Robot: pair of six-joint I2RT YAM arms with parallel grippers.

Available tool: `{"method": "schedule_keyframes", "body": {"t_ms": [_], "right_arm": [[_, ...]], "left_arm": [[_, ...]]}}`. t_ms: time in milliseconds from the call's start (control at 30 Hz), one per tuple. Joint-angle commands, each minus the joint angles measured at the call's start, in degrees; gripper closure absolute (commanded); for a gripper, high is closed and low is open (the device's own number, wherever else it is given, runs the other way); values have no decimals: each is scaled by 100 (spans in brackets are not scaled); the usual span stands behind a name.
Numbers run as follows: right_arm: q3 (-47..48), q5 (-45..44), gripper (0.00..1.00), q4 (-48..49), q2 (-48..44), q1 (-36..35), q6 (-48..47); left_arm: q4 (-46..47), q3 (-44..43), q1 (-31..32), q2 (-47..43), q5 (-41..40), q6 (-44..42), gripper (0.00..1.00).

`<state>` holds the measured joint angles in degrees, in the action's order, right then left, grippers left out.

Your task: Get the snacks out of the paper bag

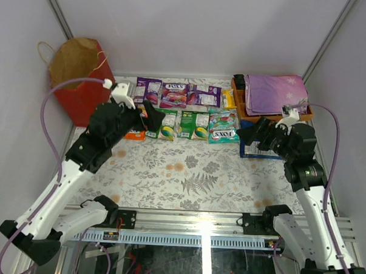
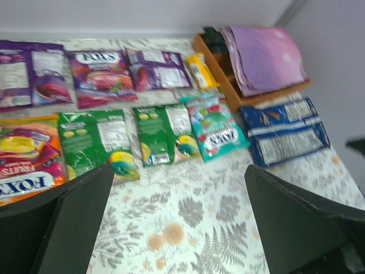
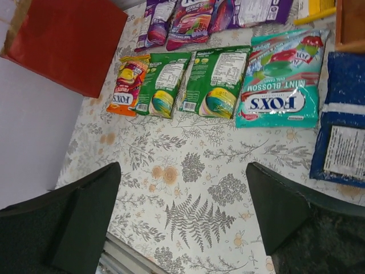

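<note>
The red paper bag stands upright at the back left, its mouth open; its inside is hidden. The snacks lie flat on the table in two rows: purple packets behind, and an orange packet, green packets and a teal FOX'S packet in front. Blue-and-white packs lie to the right. My left gripper hovers open above the rows' left end, holding nothing. My right gripper is open and empty beside the blue packs.
An orange-brown wooden tray at the back right holds a folded purple cloth. A small yellow packet lies against the tray. White walls close in the table on three sides. The metal front rail runs below the floral tablecloth.
</note>
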<state>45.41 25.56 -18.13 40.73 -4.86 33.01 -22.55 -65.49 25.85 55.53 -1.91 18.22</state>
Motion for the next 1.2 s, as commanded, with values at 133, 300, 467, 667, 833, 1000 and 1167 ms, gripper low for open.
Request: {"method": "schedule_keyframes", "body": {"t_ms": [133,300,467,667,833,1000,1167], "right_arm": [[409,-1529,0,-129,229,-886,-1266],[-353,-1809,0,610,-339,-952,-1295],[-796,-2070,1,993,-330,-962,-778],[-832,-2384,1,1027,-258,-959,-835],[-743,-2604,0,766,-370,-955,-905],[-808,-2749,1,669,-563,-956,-855],[-1093,-2489,1,1098,-617,-955,-870]], "left_arm": [[713,1565,566,-1205,30,-415,0],[993,1861,564,-1768,75,-443,0],[720,1578,562,-1512,-125,-633,0],[677,1401,562,-1360,-170,-761,0],[682,1369,565,-1285,-241,-890,0],[658,1500,562,-1272,-180,-860,0],[689,1420,566,-1116,-188,-890,0]]}}
